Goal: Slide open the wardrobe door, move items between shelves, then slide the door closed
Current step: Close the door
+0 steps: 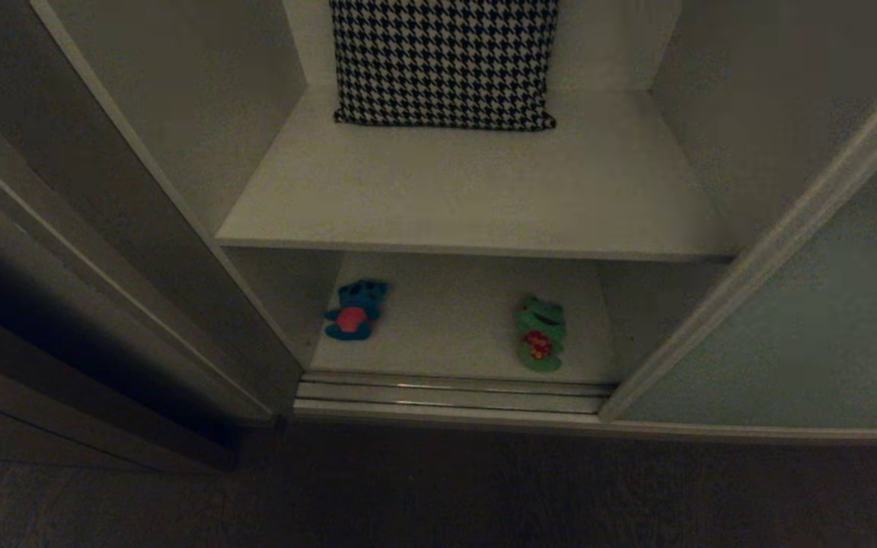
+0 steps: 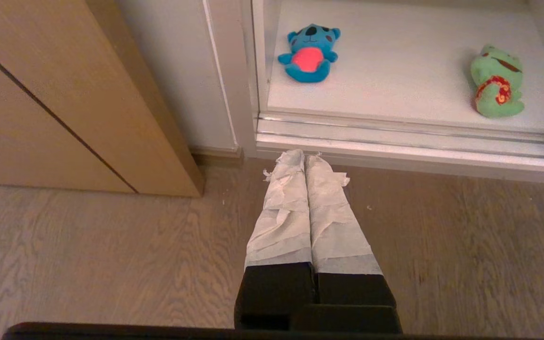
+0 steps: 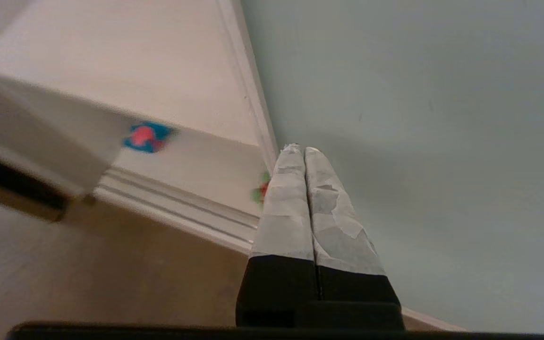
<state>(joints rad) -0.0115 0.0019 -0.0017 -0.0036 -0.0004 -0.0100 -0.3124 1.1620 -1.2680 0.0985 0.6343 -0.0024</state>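
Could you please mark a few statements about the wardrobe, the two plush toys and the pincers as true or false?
1. The sliding wardrobe door is pushed aside, leaving the shelves exposed. True.
2. The blue bear and green frog lie on the upper shelf. False: both lie on the bottom shelf.
3. A houndstooth cushion stands on the upper shelf. True.
4. The left pincer holds the bear. False: it is shut and empty, over the floor.
5. The right pincer is open. False: it is shut.

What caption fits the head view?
Open wardrobe: blue bear and green frog on the bottom shelf, houndstooth cushion above.
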